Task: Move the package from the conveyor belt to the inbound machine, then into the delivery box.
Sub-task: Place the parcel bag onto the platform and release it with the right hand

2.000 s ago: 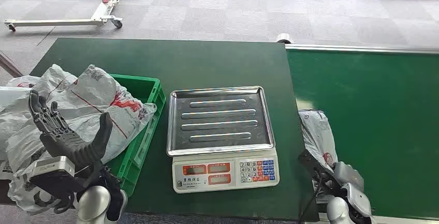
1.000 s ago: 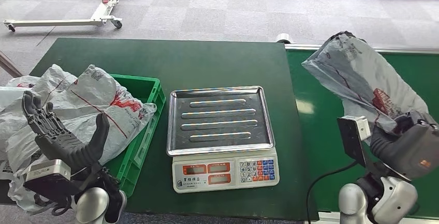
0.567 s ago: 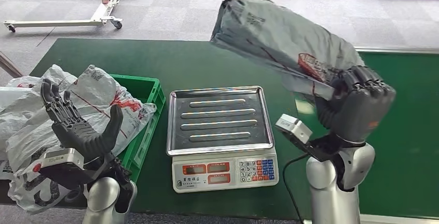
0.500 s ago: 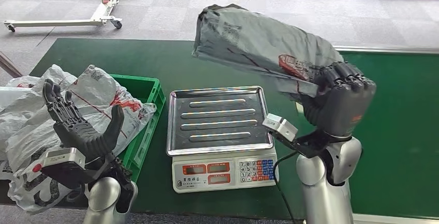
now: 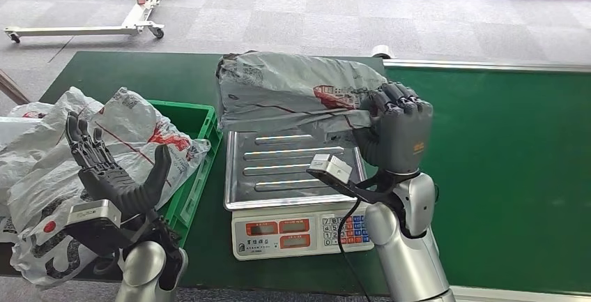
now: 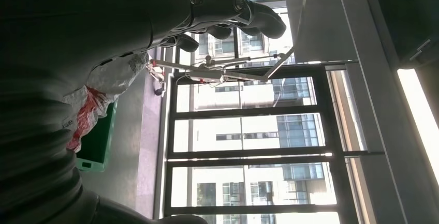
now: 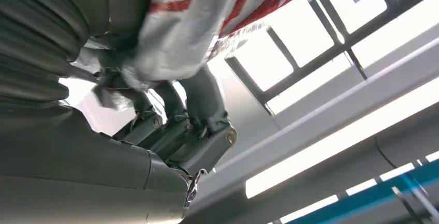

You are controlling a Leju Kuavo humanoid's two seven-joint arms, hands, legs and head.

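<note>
My right hand (image 5: 392, 137) grips one end of a grey plastic package (image 5: 289, 91) with red print and holds it level just above the far part of the scale's steel tray (image 5: 279, 176). The right wrist view has the package (image 7: 191, 22) bunched in the fingers (image 7: 202, 110). The weighing scale (image 5: 302, 232) with its red displays and keypad stands at the table's front middle. My left hand (image 5: 118, 176) is raised at the front left, palm up, fingers apart, holding nothing. The green delivery box (image 5: 192, 190) lies left of the scale.
Several grey and white bags (image 5: 104, 145) are piled in and over the green box at the left. The green conveyor belt (image 5: 502, 169) runs along the right side. A white wheeled frame (image 5: 132, 9) stands on the carpet beyond the table.
My right hand lifted the package off the belt, swung it high and leftward, and has now lowered it over the scale tray. The left hand shifted a little.
</note>
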